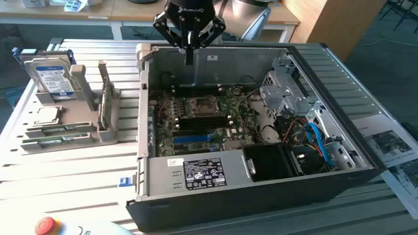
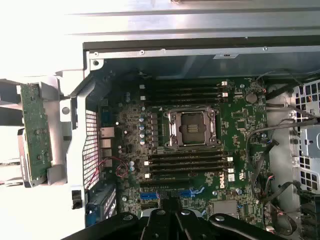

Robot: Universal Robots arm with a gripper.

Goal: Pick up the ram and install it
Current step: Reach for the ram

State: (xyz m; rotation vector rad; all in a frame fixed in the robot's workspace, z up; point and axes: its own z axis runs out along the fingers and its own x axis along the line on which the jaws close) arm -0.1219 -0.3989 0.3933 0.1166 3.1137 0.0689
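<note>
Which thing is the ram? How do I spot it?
Find the open computer case; a grey rack stands at the exterior view's left of it. The ram is one of the two long, low green sticks at the rack's front, unlike the boxy hard drive or square chip.

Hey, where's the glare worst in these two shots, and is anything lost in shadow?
Wrist view: the holder around the upright green card is washed out white, while the motherboard is evenly lit. Exterior view: strong glare on the table top at left; the fan inside the computer case sits in shadow.
</note>
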